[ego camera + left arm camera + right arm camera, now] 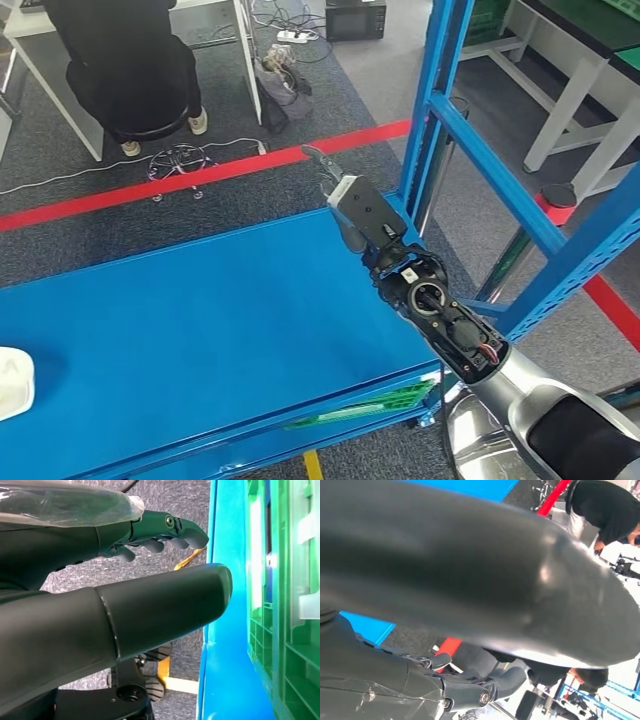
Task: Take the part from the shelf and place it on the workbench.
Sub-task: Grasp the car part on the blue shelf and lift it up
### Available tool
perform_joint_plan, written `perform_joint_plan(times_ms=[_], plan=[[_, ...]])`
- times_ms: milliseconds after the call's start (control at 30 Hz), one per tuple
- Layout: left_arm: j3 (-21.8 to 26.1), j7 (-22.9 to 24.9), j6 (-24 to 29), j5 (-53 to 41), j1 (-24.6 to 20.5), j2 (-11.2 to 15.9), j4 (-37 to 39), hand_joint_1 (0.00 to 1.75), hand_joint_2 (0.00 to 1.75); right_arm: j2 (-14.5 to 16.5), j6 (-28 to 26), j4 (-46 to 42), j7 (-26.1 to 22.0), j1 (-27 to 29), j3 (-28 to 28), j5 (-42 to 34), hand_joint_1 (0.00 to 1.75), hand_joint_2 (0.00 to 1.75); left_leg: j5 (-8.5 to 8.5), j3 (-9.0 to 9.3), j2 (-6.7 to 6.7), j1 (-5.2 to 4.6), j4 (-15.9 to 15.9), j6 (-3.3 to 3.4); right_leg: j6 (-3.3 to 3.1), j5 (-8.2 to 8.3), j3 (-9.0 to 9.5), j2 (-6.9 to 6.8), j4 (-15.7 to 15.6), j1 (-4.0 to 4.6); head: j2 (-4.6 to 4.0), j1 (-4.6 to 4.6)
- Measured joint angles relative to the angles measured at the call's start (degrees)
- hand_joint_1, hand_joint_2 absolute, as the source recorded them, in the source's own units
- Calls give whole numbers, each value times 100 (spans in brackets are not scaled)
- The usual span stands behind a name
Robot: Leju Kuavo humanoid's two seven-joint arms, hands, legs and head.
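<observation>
The head view looks down on a blue shelf surface [226, 320] that fills the lower left of the frame. At its far left edge lies a white part [15, 382], only partly inside the picture. The right hand [355, 205] reaches in from the lower right on a silver arm and hovers above the shelf's far right corner, well apart from the part. Its fingers stretch forward, spread, and it holds nothing. Blue shelf posts [430, 110] rise at the upper right, and a person in dark clothes [128, 60] sits on a stool at the upper left, beyond a red floor line [189, 178].

Judging from this, the reach is at its start. To do it well, the hand nearest the part should travel low across the shelf towards the lower left, stay clear of the posts, and close only once its fingers lie on both sides of the part.

The left wrist view adds the left hand [151, 565]: thumb and fingers extended with a gap between them, nothing held, beside the shelf's blue edge and a green crate [286, 630]. The right wrist view is mostly filled by the right hand's own thick thumb, with dark fingers below and the seated person at the upper right.
</observation>
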Motion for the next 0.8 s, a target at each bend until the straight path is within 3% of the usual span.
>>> perform_joint_plan(times_ms=[100, 167, 300, 333, 400, 433, 467, 500, 533, 600, 633, 667, 800], plan=[[0, -1, 16, -1, -15, 5, 0, 0, 0, 0, -3, 5, 2, -14, 5, 0, 0, 0, 543, 580, 66, -125, -1213, 196, -15, -37, 31, -40, -1, 55, 0, 2], [0, -1, 26, -2, -35, 10, 0, 0, 0, 0, -9, 11, 9, -14, 7, -1, 0, 0, 637, 796, 122, -202, -1663, 260, 12, -64, 31, -66, -4, 70, 0, 4], [0, 7, 38, -9, -41, 4, 0, 0, 0, -4, -32, 21, 26, -20, 8, 1, 0, 0, 638, 893, 78, -172, -1800, 283, 100, -198, 8, -97, 91, 78, 0, 11], [0, 11, 38, -13, -42, 1, 0, 0, 0, -7, -39, 21, 28, -24, 6, 1, 0, 0, 642, 929, 69, -149, -1839, 296, 124, -326, -89, -86, 314, 80, 0, 23], [0, 23, 38, -20, -43, -9, 0, 0, 0, -14, -44, 26, 30, -12, 9, 1, 0, 0, 631, 955, 43, -136, -1855, 320, 163, -662, -471, -62, 1087, 58, 0, 39], [0, 32, 38, -20, -40, -15, 0, 0, 0, -17, -44, 32, 30, 3, 11, 1, 0, 0, 625, 958, 23, -135, -1853, 324, 183, -773, -674, -60, 1455, 45, 0, 46], [0, 43, 38, -19, -37, -22, 0, 0, 0, -20, -43, 43, 29, 16, 13, 1, 0, 0, 618, 964, -3, -132, -1850, 323, 202, -782, -806, -61, 1655, 29, 0, 49], [0, 51, 38, -19, -34, -30, 0, 0, 0, -22, -43, 56, 27, 22, 11, 1, 0, 0, 609, 973, -31, -126, -1844, 315, 219, -671, -829, -60, 1621, 13, 0, 54], [0, 55, 38, -18, -33, -36, 0, 0, 0, -24, -41, 68, 25, 21, 10, 0, 0, 0, 597, 988, -59, -118, -1835, 298, 232, -464, -737, -60, 1357, -5, 0, 58], [0, 56, 38, -17, -38, -45, 0, 0, 0, -24, -30, 90, 15, 12, 8, -6, 0, 0, 559, 1006, -112, -114, -1795, 245, 256, -34, -399, -3, 549, -39, 0, 64], [0, 55, 38, -17, -43, -47, 0, 0, 0, -24, -21, 99, 10, 9, 7, -13, 0, 0, 546, 994, -134, -118, -1765, 217, 246, 68, -260, 35, 256, -49, 0, 62], [0, 55, 39, -16, -45, -48, 0, 0, 0, -24, -12, 111, 4, 9, 5, -22, 0, 0, 543, 974, -153, -125, -1743, 188, 228, 104, -180, 71, 89, -49, 0, 61], [0, 52, 40, -8, -35, -48, -1, 0, 0, -24, 10, 151, -11, -9, 1, -43, 0, 0, 488, 895, -153, -109, -1627, 78, 81, 106, -125, 48, 14, -40, 0, 50]])
